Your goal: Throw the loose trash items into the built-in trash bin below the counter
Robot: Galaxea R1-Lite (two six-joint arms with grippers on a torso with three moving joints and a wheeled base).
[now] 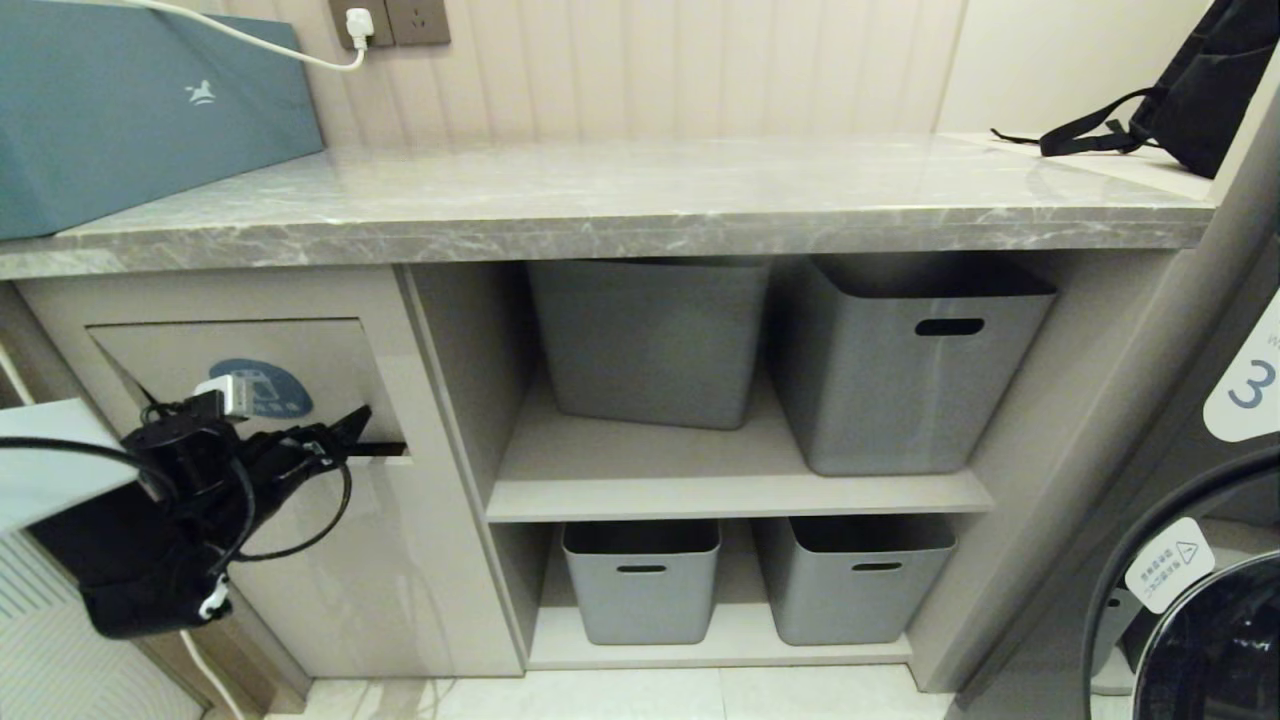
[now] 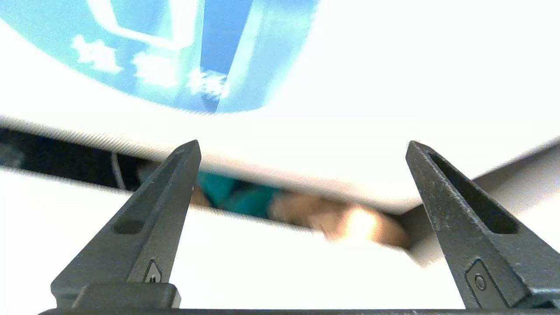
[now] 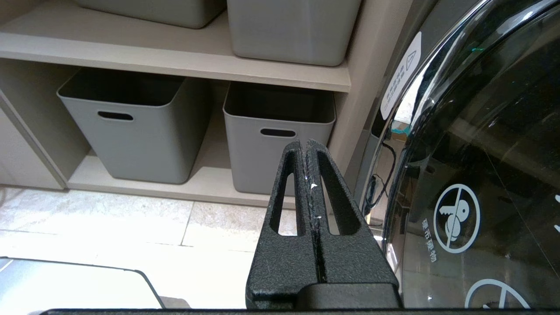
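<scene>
The built-in trash bin's flap point(image 1: 200, 355) with its blue oval badge point(image 1: 265, 388) is set in the beige cabinet front below the counter at the left. My left gripper point(image 1: 350, 425) is at the flap's lower edge, where a dark gap shows. In the left wrist view that gripper point(image 2: 302, 146) is open wide with nothing between its fingers. Through the gap under the flap point(image 2: 350, 87) lie blurred trash items, one teal point(image 2: 236, 199) and one brown point(image 2: 315, 214). My right gripper point(image 3: 307, 142) is shut and empty, parked low near the washing machine.
Grey tubs point(image 1: 650, 340) point(image 1: 905, 365) point(image 1: 640, 580) point(image 1: 855, 575) fill the open shelves to the right. A teal-blue box point(image 1: 130, 110) and a black backpack point(image 1: 1200, 90) rest on the marble counter point(image 1: 640, 200). A washing machine door point(image 1: 1200, 600) stands at the far right.
</scene>
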